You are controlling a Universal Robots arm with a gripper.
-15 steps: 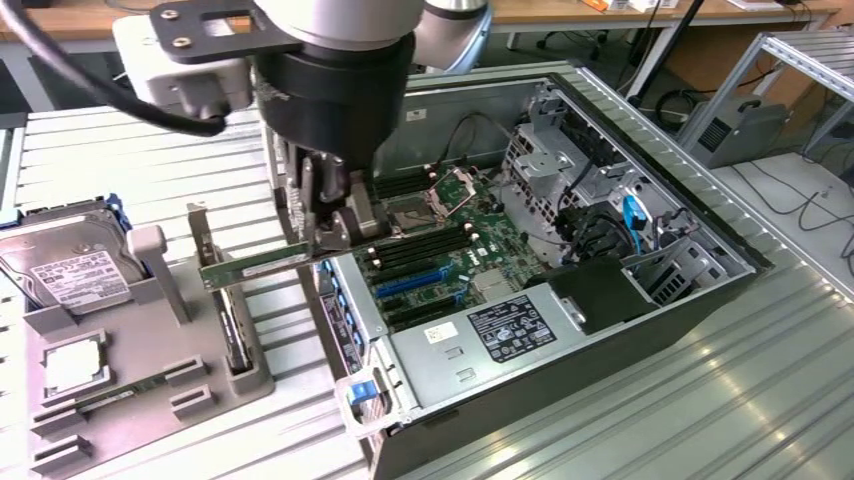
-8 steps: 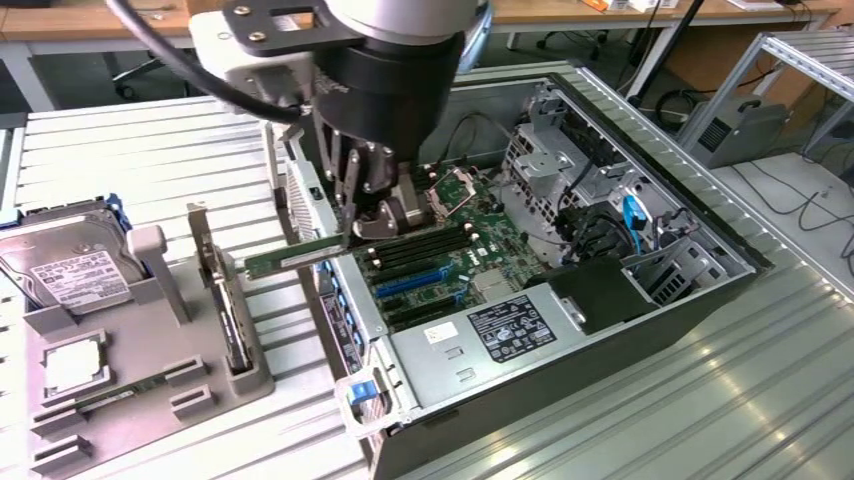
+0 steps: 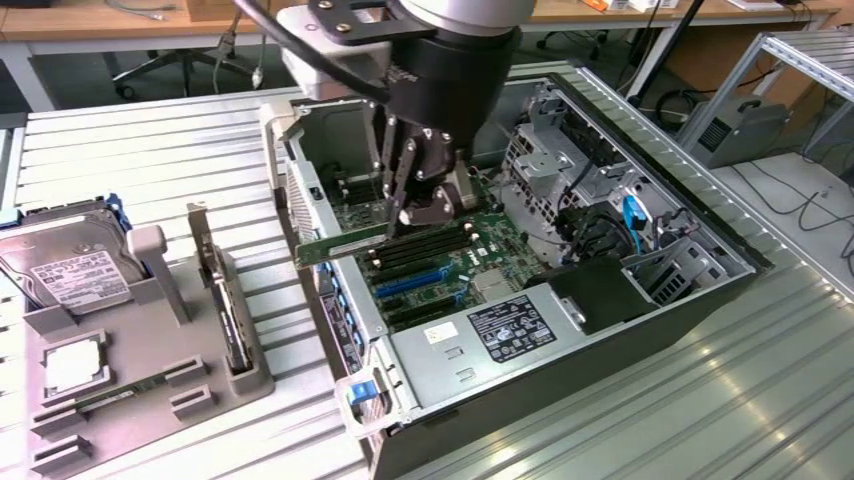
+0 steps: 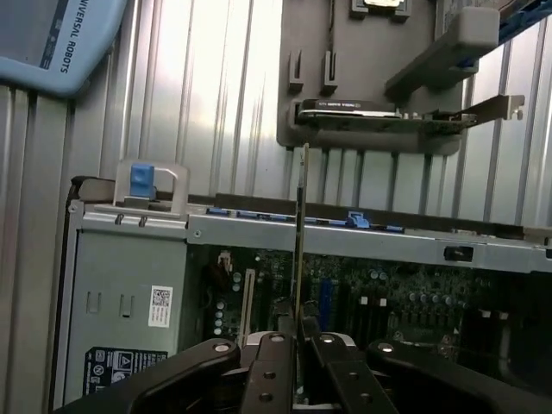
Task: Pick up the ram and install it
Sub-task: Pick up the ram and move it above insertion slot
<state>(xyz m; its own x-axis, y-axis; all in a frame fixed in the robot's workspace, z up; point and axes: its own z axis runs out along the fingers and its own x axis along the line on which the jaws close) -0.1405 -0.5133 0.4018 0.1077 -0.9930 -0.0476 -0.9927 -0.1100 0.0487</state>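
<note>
Entry: ram [image 3: 340, 245], green stick, clamped by one end in the nearly closed tool [image 3: 430, 212]; carried edge-down over the case's slotted rear edge, far end out past it, probably to line up with the memory slots [image 3: 424, 252]

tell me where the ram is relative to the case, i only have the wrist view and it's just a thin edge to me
Observer: In the exterior view the ram hangs over the slotted rear edge of the open case, its far end out past it, not in any slot.
Operator: how is it held
Observer: The gripper is shut on one end. The rest sticks out toward the exterior view's left, dipping slightly at the far end.
Operator: any slots near it
Observer: Long black slots lie on the board just below the gripper, with blue slots beside them.
</note>
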